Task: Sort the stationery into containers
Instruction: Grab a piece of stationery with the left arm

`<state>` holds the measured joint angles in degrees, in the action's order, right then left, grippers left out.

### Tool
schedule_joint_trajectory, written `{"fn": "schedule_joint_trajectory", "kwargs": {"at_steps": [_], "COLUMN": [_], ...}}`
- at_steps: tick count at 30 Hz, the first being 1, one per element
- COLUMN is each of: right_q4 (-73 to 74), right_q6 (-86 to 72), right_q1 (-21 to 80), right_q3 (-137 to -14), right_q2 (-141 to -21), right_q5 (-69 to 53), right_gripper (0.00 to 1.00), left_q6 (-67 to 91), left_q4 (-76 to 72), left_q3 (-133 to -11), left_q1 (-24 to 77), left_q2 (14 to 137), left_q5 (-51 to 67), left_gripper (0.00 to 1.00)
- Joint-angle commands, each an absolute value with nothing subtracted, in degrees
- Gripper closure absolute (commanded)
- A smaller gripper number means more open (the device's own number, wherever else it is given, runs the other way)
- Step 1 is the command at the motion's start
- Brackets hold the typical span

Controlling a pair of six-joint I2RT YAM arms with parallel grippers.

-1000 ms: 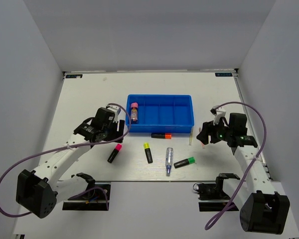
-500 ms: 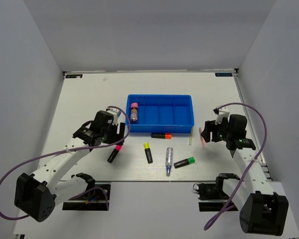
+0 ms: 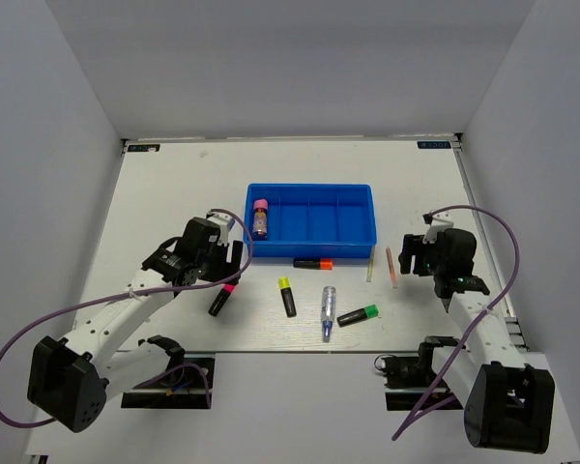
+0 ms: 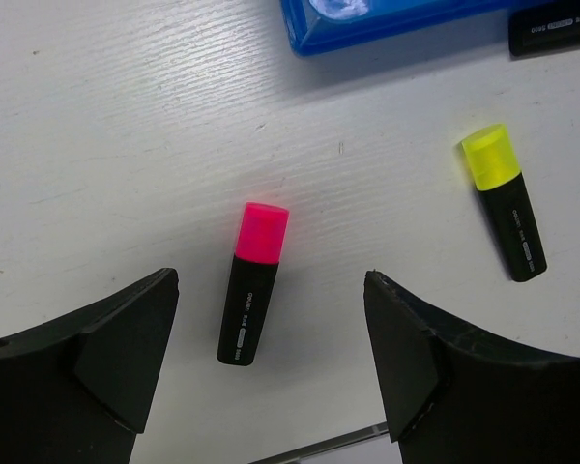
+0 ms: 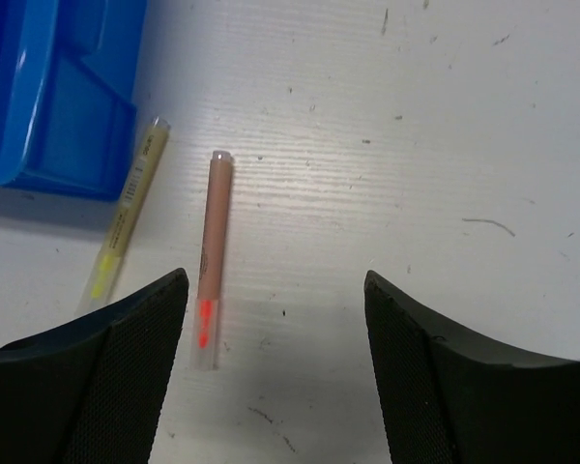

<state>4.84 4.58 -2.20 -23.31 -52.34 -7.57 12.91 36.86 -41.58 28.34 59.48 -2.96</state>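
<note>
Pink-capped highlighter (image 4: 252,290) lies untouched, on table below wide gap of left tool (image 4: 269,280).

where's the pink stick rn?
Top view: the pink stick lies flat to the right of the blue tray, beside the pale-yellow stick, with the open right gripper just to its right.

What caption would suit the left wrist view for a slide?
Open left jaws frame the pink-capped highlighter on the table; yellow-capped highlighter lies nearby.
</note>
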Motion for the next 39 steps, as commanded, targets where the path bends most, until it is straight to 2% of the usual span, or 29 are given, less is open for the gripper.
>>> {"fn": "schedule_joint_trajectory", "kwargs": {"at_steps": [1,7,31,34,35,37,38,39], "right_q4": [-1.58,-0.09,4.3,7.64,9.65,11.15,13.6,14.58], "right_q6": [3.34,2.2,1.05,1.58,2.28,2.89,3.94,4.22], "right_q1": [-2.46,-2.72,-3.52,-3.6,-3.6,-3.6,-3.52,-3.6], "right_q3": [-23.29,-24.08,-26.36,-28.47,-28.91,-30.14,-30.67,-31.72], "right_q2": [-51.5,-50.98,-51.15,-51.24,-50.81,-50.19,-49.4,-49.13], "right_q5": [-5.98,-6.85,-8.7,-9.84,-10.1,-12.03,-12.74,-14.48], "right_gripper": [0.24,0.21,0.2,0.2,0.23,0.32,0.41,0.65], "left_q6": [12.57,12.66,12.31,11.43,11.34,10.12,9.59,9.23], "left_q4": [35.33,34.89,34.37,34.19,34.19,34.36,34.37,34.54], "left_q3": [-41.31,-40.52,-39.73,-40.16,-40.6,-41.13,-42.0,-42.19], "left_q1": [28.3,28.39,28.3,28.3,28.39,28.39,28.39,28.3], "left_q2": [58.01,57.13,57.74,59.76,60.37,62.31,64.4,65.21], "left_q5": [-2.64,-2.99,-5.45,-5.01,-4.92,-4.75,-4.49,-4.48], "left_gripper": [0.12,0.11,0.11,0.2,0.29,0.39,0.4,0.41]}}
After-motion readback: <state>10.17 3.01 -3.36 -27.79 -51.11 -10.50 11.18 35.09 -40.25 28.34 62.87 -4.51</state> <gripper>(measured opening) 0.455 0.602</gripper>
